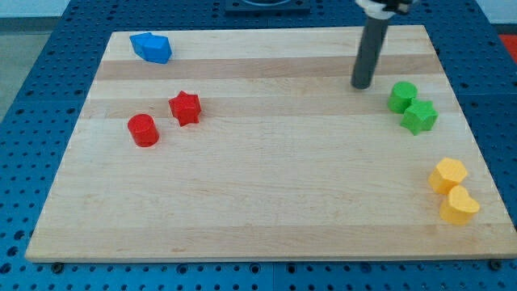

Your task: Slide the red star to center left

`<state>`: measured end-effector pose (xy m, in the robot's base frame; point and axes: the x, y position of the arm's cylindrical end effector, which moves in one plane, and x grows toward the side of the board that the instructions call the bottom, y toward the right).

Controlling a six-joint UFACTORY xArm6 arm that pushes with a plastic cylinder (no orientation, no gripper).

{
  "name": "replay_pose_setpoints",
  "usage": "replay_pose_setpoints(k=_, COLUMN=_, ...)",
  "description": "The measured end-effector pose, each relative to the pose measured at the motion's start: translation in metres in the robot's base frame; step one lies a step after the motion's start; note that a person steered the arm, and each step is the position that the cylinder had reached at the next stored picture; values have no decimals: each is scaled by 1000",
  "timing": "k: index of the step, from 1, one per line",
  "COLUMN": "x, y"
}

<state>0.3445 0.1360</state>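
Blocks on the wooden board [266,202]

You can see a red round block [144,129] and a blue block [152,47] far off at the view's left. A green round block [401,96] touches a green star [420,116] at the right. Lower down, two yellow blocks [447,175] [459,205] sit touching each other.

This is a lab or robotics test bench. A pale wooden board [266,186], the working surface, lies on a blue metal breadboard [32,97] drilled with a regular grid of small holes, the kind used for mounting equipment. That perforated plate shows on the left, right and near sides of the board. Small plastic blocks in plain colours sit on the wood, such as a red star [185,107] and a blue block [152,47] at far left. A dark rod stands at far right, my tip [361,86] on the board.
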Motion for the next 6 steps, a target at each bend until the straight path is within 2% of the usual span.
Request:
replay_pose_setpoints(k=3, x=55, y=-130)
replay_pose_setpoints(k=6, x=58, y=-236)
